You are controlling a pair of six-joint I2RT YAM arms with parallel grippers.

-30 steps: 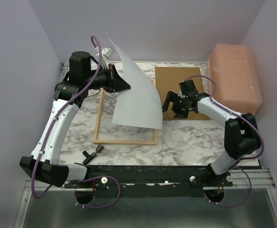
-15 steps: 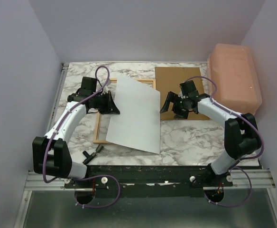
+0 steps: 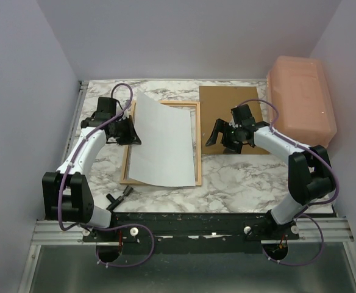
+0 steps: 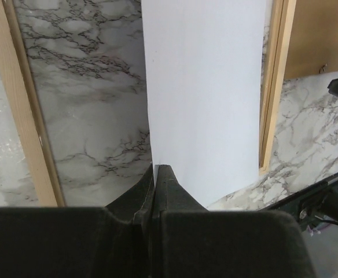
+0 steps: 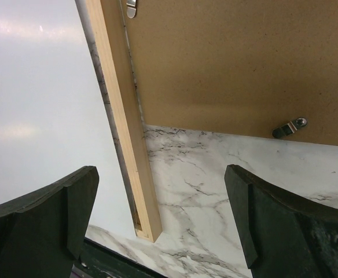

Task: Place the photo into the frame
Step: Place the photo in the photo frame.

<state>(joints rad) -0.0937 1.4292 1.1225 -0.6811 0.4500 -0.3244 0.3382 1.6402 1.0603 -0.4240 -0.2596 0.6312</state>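
The photo [image 3: 163,143] is held white side up over the light wood frame [image 3: 195,116], slightly skewed, with its near edge over the frame's front rail. My left gripper [image 3: 131,131] is shut on the photo's left edge; in the left wrist view the closed fingers [image 4: 155,179] pinch the sheet [image 4: 204,98] above the frame rail [image 4: 18,104]. My right gripper [image 3: 217,134] is open and empty, just right of the frame's right rail [image 5: 122,127], over bare table. The photo's white side shows in the right wrist view [image 5: 36,104].
The brown backing board [image 3: 230,110] lies right of the frame, partly under my right arm; its clips [image 5: 287,127] show. A pink plastic box [image 3: 300,107] stands at the far right. A small black tool [image 3: 118,196] lies near the front edge.
My left arm has lowered and pulled left, bringing the photo from a raised, curled position down low over the frame. My right gripper has stayed open in nearly the same place.
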